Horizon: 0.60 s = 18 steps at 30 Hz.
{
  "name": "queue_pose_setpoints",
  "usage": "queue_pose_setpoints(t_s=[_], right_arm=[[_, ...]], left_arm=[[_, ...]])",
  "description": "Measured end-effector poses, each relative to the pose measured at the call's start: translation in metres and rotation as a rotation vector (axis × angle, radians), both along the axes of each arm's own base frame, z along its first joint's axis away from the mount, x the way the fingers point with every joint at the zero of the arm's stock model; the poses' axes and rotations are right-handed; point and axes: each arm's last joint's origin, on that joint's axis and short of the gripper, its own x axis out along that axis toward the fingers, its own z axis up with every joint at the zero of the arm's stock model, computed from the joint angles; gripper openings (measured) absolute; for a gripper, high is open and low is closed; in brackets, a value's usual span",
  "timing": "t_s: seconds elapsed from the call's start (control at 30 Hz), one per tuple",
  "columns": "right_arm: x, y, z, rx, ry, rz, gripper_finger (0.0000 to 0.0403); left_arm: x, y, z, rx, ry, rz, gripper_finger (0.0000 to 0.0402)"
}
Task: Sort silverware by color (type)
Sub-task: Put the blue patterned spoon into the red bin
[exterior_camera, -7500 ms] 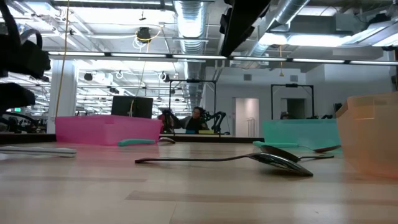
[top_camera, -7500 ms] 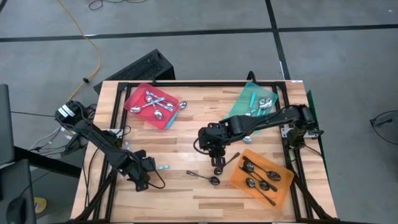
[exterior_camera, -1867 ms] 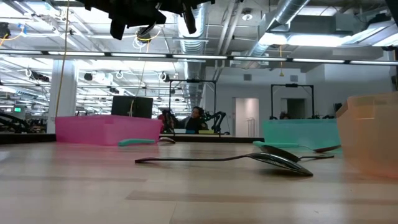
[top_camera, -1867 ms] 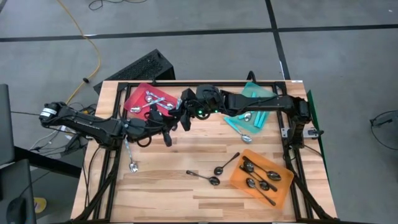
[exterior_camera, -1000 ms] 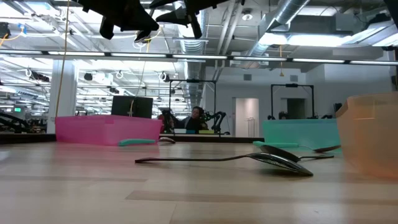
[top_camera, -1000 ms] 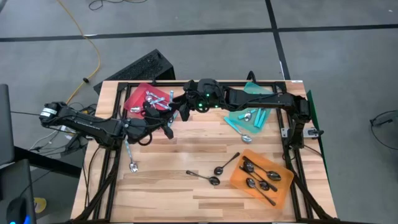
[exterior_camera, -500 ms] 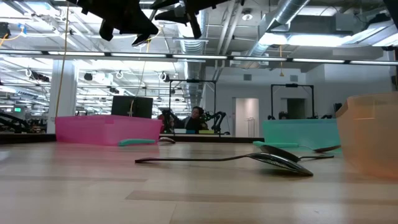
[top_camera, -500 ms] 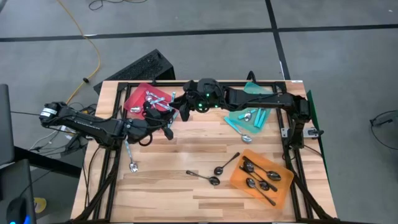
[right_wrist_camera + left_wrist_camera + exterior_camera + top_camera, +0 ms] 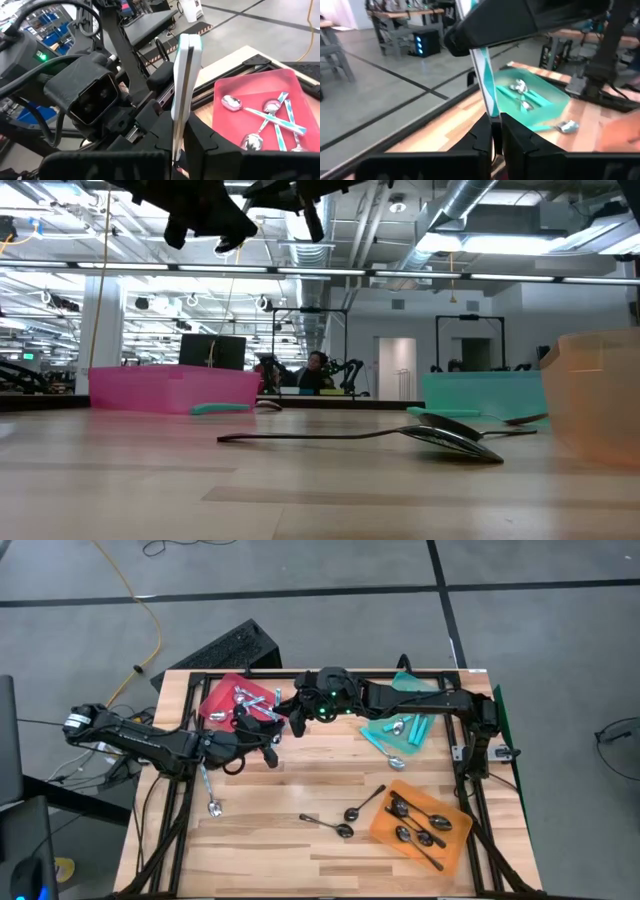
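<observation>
1. High view: the left gripper (image 9: pixel 268 736) and the right gripper (image 9: pixel 298 716) meet nose to nose in the air at the near edge of the red tray (image 9: pixel 214 700). The left arm reaches in long and low from the table's left side. The right arm stretches flat across from the right, past the teal tray (image 9: pixel 402 688). The spoon between them is too small to make out here.

2. Low view: both grippers hang high over the table, close together. I cannot tell the grip from here.

3. Left wrist view: the left gripper's (image 9: pixel 493 123) fingers are pinched tight on one end of the spoon with the white handle patterned in teal diamonds (image 9: pixel 485 80). Its handle stands up between them and runs into the right gripper's dark body (image 9: pixel 520 20).

4. Right wrist view: the right gripper (image 9: pixel 180 136) is closed down on the same spoon's (image 9: pixel 184 80) handle, with the left arm's wrist just beyond. So both claws grip it, looking like a hand-over.

5. Handling, as I judge it: the spoon is light, stiff and smooth. A narrow handle can twist or slip in a pinch. The flat of the handle is the best hold, and one claw should let go only while the other has it squarely.
</observation>
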Motion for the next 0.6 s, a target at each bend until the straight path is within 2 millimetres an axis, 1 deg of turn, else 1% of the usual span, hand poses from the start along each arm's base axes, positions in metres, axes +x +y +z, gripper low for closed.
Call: queue_pose_setpoints(t_s=[0.13,0.27,0.33,0.43,0.6], right_arm=[[0.000,-0.003,-0.003,0.008,0.021,0.010,0.0041],[-0.004,-0.011,-0.002,0.024,0.078,-0.008,0.0041],[-0.005,-0.015,-0.001,0.023,0.076,-0.018,0.0041],[-0.006,-0.022,-0.002,0.026,0.080,-0.027,0.0041],[-0.007,-0.038,-0.008,0.064,0.101,-0.065,0.0041]], left_arm=[[-0.010,0.000,-0.001,-0.058,0.038,-0.035,0.0049],[-0.026,0.002,0.000,-0.145,0.064,-0.052,0.0083],[-0.033,0.003,0.001,-0.179,0.067,-0.064,0.0097],[-0.043,0.003,0.003,-0.239,0.077,-0.112,0.0110],[-0.056,0.001,0.001,-0.361,0.124,-0.229,0.0113]])
